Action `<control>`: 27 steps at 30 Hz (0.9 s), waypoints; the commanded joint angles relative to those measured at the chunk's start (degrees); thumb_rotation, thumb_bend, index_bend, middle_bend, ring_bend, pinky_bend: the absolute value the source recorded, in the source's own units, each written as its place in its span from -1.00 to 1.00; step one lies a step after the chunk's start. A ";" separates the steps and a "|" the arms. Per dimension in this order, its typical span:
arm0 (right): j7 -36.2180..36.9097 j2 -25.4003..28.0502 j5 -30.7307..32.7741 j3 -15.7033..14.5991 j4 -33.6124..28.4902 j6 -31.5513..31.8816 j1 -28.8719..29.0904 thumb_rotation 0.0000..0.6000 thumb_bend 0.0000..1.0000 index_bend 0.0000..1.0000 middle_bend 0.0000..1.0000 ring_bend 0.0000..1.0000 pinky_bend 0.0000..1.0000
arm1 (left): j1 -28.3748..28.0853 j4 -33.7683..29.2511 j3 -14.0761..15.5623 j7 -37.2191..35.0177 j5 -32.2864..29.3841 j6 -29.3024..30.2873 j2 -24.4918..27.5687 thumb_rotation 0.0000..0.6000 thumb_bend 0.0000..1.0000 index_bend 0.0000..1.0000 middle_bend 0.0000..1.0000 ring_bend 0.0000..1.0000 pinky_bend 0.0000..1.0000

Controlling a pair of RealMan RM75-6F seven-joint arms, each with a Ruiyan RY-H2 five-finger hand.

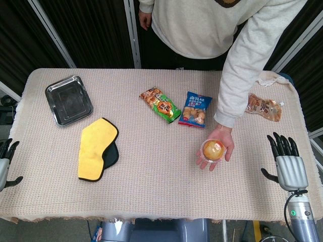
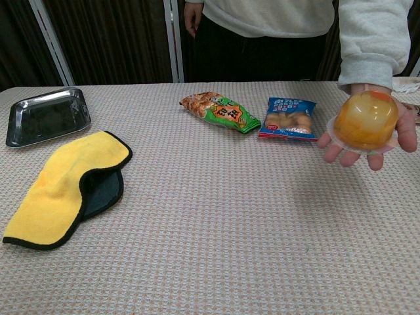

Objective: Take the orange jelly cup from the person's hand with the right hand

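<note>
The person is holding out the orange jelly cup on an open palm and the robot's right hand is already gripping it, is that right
Not quite. The person's hand does hold out the orange jelly cup on an open palm, but the right hand is not gripping it. The head view shows it apart from the cup, open, near the table edge.

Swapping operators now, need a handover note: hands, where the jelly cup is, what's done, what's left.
Right hand: open, fingers spread, over the table's right edge, holding nothing.
Left hand: only partly in view at the left edge, appears empty.
Orange jelly cup: resting on the person's hand, palm up, held out above the table, to the left of the right hand and apart from it.
Done: nothing yet; no contact with the cup.
Left: move the right hand to the cup, grip it, lift it off the palm.
</note>
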 commanded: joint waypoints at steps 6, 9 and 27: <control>0.07 0.01 -0.01 0.02 -0.01 0.06 -0.02 1.00 -0.83 -1.00 -1.00 -1.00 -1.00 | 0.11 -0.18 -0.05 -0.45 0.15 0.20 0.10 1.00 -0.60 -1.00 -1.00 -1.00 -1.00; 0.27 0.06 0.06 0.08 -0.06 0.11 -0.07 1.00 -0.83 -1.00 -1.00 -1.00 -1.00 | 0.22 -0.19 0.07 -0.46 0.48 0.41 0.08 1.00 -0.60 -1.00 -1.00 -1.00 -1.00; 0.76 0.16 -0.11 0.13 -0.30 0.20 -0.05 1.00 -0.82 -1.00 -1.00 -1.00 -1.00 | -0.08 -1.74 0.72 1.38 -0.69 -1.30 0.90 1.00 -0.60 -1.00 -1.00 -1.00 -1.00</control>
